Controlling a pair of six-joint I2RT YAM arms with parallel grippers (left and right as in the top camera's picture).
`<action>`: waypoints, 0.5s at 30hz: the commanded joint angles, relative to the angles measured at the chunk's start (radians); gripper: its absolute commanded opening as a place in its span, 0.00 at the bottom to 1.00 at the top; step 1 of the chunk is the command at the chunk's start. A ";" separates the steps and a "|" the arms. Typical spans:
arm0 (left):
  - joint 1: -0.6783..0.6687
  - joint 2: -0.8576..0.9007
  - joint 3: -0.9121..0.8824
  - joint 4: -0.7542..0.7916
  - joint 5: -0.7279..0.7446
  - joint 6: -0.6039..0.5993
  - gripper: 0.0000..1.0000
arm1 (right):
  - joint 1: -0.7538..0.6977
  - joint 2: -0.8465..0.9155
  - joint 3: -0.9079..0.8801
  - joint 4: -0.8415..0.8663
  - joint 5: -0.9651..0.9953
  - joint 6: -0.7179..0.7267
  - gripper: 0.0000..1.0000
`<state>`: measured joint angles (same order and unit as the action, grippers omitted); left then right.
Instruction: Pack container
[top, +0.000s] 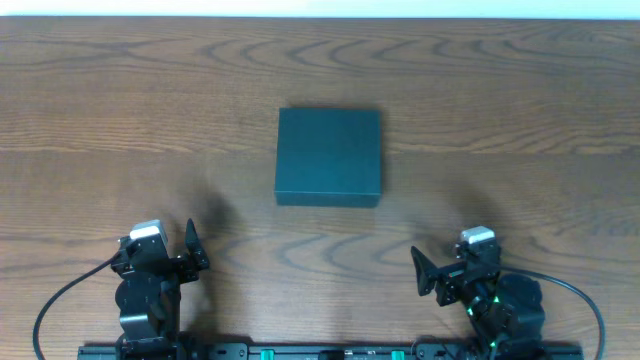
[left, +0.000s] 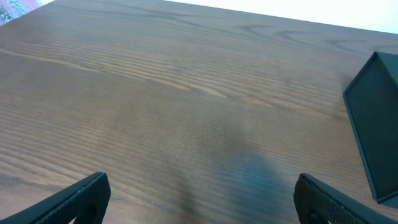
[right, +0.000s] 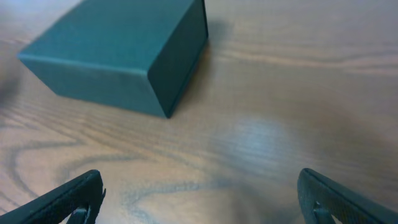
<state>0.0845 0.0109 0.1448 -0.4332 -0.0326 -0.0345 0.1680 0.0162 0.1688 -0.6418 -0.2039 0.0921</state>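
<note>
left gripper (top: 160, 250): near edge, about 7 o'clock from the box, fingers spread wide with nothing in them, just bare wood underneath
right gripper (top: 455, 268): near edge too, roughly 5 o'clock from the box, also wide open and empty
dark teal-black matte square cardboard container (top: 328, 155): flat on the middle of the table, lid down, well apart from both grippers
brown wood-grain table (top: 100, 120): carries on past the box toward 12 o'clock
</note>
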 joint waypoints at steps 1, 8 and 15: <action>0.007 -0.006 -0.020 0.000 0.000 -0.014 0.95 | 0.035 -0.011 -0.010 0.003 0.043 0.023 0.99; 0.007 -0.006 -0.020 0.000 0.000 -0.014 0.95 | 0.058 -0.011 -0.010 0.002 0.043 0.023 0.99; 0.007 -0.006 -0.020 0.000 0.000 -0.014 0.95 | 0.058 -0.011 -0.010 0.003 0.043 0.023 0.99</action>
<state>0.0845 0.0109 0.1448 -0.4332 -0.0326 -0.0345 0.2157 0.0154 0.1631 -0.6399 -0.1780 0.1028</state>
